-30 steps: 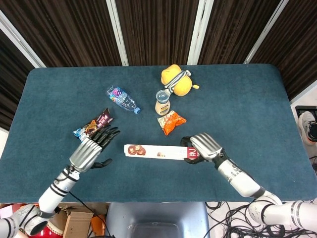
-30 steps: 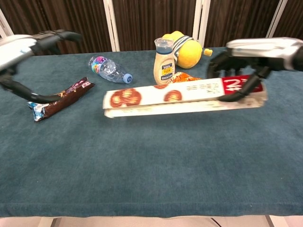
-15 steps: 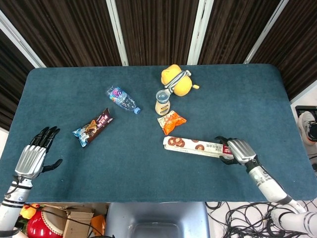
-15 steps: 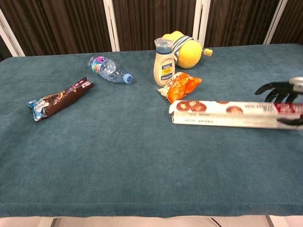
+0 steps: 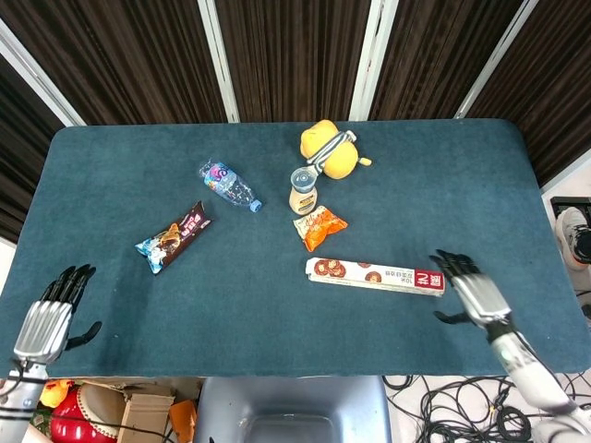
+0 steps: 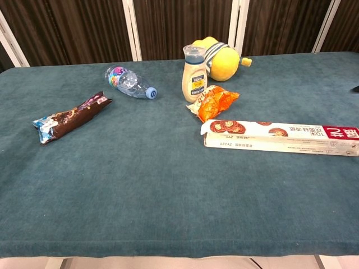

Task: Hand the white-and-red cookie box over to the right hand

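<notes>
The long white-and-red cookie box (image 5: 375, 275) (image 6: 280, 137) lies flat on the blue table, right of centre, its red end pointing right. My right hand (image 5: 469, 291) hovers just right of that red end, fingers spread, holding nothing and apart from the box. Far off at the front left corner, my left hand (image 5: 46, 318) is open with its fingers spread and empty. Neither hand shows plainly in the chest view.
An orange snack bag (image 5: 319, 227) lies just behind the box's left end. Behind it stand a sauce bottle (image 5: 303, 191) and a yellow plush toy (image 5: 329, 150). A plastic water bottle (image 5: 228, 185) and a dark chocolate wrapper (image 5: 174, 237) lie to the left.
The right hand has let go of the cookie box, which now rests on the table, and has drawn back to the right. The left hand has slid further toward the front left corner.
</notes>
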